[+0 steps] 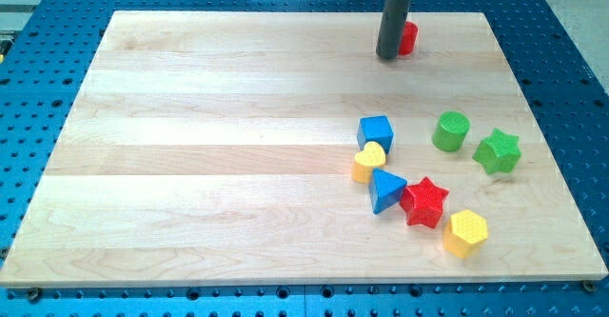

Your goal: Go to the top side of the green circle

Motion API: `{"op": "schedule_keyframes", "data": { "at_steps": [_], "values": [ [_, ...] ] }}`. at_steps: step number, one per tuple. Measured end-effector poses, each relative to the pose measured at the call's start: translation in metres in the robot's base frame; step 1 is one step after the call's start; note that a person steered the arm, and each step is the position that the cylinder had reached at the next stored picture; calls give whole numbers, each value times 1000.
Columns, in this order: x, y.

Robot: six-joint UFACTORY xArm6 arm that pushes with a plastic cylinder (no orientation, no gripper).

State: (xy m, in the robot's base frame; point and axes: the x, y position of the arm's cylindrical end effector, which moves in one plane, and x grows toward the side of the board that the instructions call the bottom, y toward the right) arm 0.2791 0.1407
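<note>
The green circle (451,131) lies on the wooden board at the view's right, just left of a green star (498,151). My tip (388,56) rests near the board's top edge, touching or just left of a small red block (408,38) whose shape is partly hidden by the rod. The tip is well above and to the left of the green circle, with bare board between them.
A cluster sits below and left of the green circle: blue cube (376,132), yellow heart (369,161), blue triangle (385,190), red star (424,202), yellow hexagon (465,233). The wooden board (209,155) lies on a blue perforated table.
</note>
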Motion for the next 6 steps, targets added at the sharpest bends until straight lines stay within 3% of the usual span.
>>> {"op": "schedule_keyframes", "data": {
  "at_steps": [1, 2, 5, 6],
  "values": [
    [-13, 38],
    [-3, -24],
    [-22, 20],
    [78, 26]
  ]
}}
